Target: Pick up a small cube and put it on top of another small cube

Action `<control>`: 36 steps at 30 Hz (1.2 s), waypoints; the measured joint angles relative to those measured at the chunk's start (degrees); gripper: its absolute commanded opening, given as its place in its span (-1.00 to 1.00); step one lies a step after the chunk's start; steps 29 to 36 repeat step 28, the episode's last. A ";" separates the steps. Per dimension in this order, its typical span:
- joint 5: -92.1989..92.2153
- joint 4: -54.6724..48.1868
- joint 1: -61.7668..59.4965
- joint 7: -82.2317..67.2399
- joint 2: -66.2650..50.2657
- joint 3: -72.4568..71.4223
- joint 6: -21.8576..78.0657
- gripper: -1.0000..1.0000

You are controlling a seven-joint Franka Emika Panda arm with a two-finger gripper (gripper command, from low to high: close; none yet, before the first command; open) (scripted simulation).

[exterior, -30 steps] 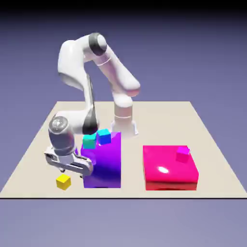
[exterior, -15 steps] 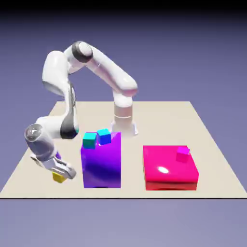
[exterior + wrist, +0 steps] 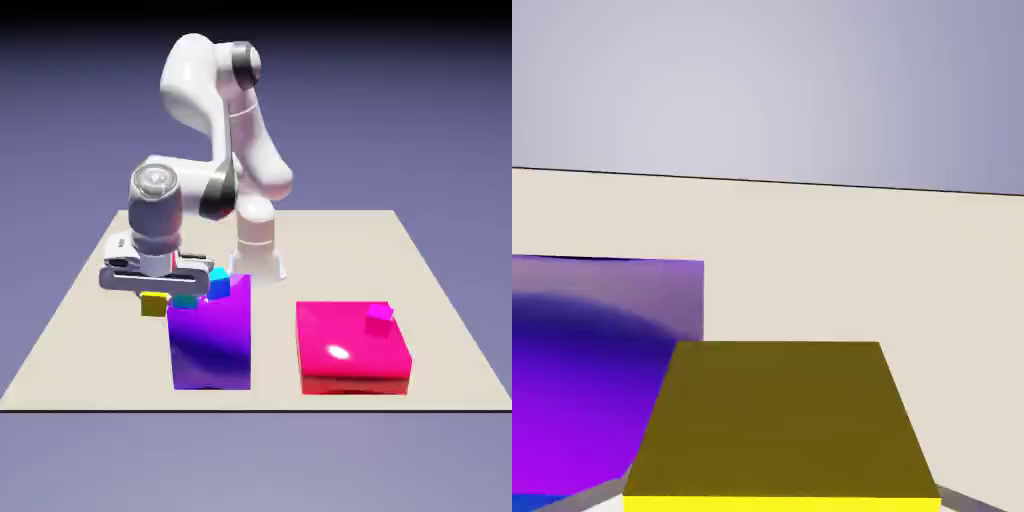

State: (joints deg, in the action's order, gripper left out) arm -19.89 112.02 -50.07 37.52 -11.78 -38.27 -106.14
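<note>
My gripper [image 3: 153, 297] is shut on the small yellow cube [image 3: 153, 305] and holds it in the air, just off the upper left corner of the big purple block [image 3: 210, 345] in the exterior view. On that block's top stand a blue small cube [image 3: 219, 284] and a teal small cube [image 3: 185, 300]; the hand covers most of the teal one. The hand view is filled at the bottom by the yellow cube [image 3: 777, 420], held level between the grey fingertips [image 3: 600, 493]. The purple block [image 3: 592, 360] lies at its left.
A flat pink block [image 3: 352, 350] lies at the exterior view's right, with a small magenta cube [image 3: 378, 319] on its far right corner. The robot's base [image 3: 256, 255] stands behind the purple block. The beige table [image 3: 80, 330] ends close in front of both blocks.
The gripper closed on the yellow cube on the table at the front left. It then lifted the cube and carried it up and right, to the purple block's top edge.
</note>
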 measured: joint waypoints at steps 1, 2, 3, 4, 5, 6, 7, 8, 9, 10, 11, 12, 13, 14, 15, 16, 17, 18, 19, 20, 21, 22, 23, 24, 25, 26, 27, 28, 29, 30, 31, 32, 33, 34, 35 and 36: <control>1.61 0.65 1.83 0.39 1.68 1.72 0.46 -1.00; 3.40 1.36 3.70 1.78 2.96 3.80 0.96 -1.00; 5.19 2.07 5.57 3.18 4.24 5.87 1.46 -1.00; 6.99 2.79 7.45 4.58 5.52 7.95 1.95 -1.00; 8.78 3.50 9.31 5.97 6.80 10.03 2.45 -1.00; 10.58 4.21 11.15 7.37 8.08 12.11 2.95 -1.00; 12.37 4.92 13.00 8.77 9.37 14.18 3.45 -1.00; 14.16 5.64 14.85 10.16 10.65 16.27 3.95 -1.00; 15.96 6.35 16.62 11.56 11.93 18.25 4.45 -1.00; 17.75 7.06 18.55 12.95 13.21 20.39 4.95 -1.00; 19.42 7.70 20.28 14.95 14.15 22.48 5.39 -1.00; 20.99 8.28 21.63 17.38 14.84 24.55 5.78 -1.00; 22.56 8.85 23.23 19.83 15.52 26.63 6.18 -1.00; 24.13 9.43 24.88 22.27 16.21 28.71 6.58 -1.00; 25.70 10.01 26.45 24.71 16.89 30.79 6.98 -1.00; 27.27 10.59 28.07 27.15 17.57 32.86 7.37 -1.00; 28.84 11.16 29.70 29.59 18.26 34.94 7.77 -1.00; 30.41 11.74 31.32 32.03 18.94 37.02 8.17 -1.00; 31.96 12.31 32.94 34.47 19.63 39.07 8.56 -1.00; 30.48 11.34 33.15 36.72 19.89 38.58 7.87 -1.00; 30.48 11.34 33.16 36.72 19.89 38.58 7.87 -1.00; 30.72 13.41 33.31 36.52 19.58 38.40 5.48 -1.00; 30.95 15.48 33.47 36.33 19.26 38.22 3.08 -1.00; 31.19 17.56 33.63 36.13 18.94 38.04 0.67 -1.00; 31.43 19.63 33.79 35.93 18.62 37.86 -1.73 -1.00; 31.48 20.12 33.82 35.89 18.55 37.82 -2.30 1.00; 31.35 20.12 33.81 35.93 18.55 37.82 -2.27 1.00; 31.34 20.12 33.81 35.93 18.55 37.82 -2.26 1.00; 31.34 20.12 33.81 35.93 18.55 37.82 -2.26 1.00; 31.34 20.12 33.81 35.93 18.55 37.82 -2.26 1.00; 31.34 20.12 33.81 35.93 18.55 37.82 -2.26 1.00; 31.34 20.12 33.81 35.93 18.55 37.82 -2.26 1.00; 31.34 20.12 33.81 35.93 18.55 37.82 -2.26 1.00; 31.34 20.12 33.81 35.93 18.55 37.82 -2.26 1.00; 31.34 20.12 33.81 35.93 18.55 37.82 -2.26 1.00; 31.34 20.12 33.81 35.93 18.55 37.82 -2.26 1.00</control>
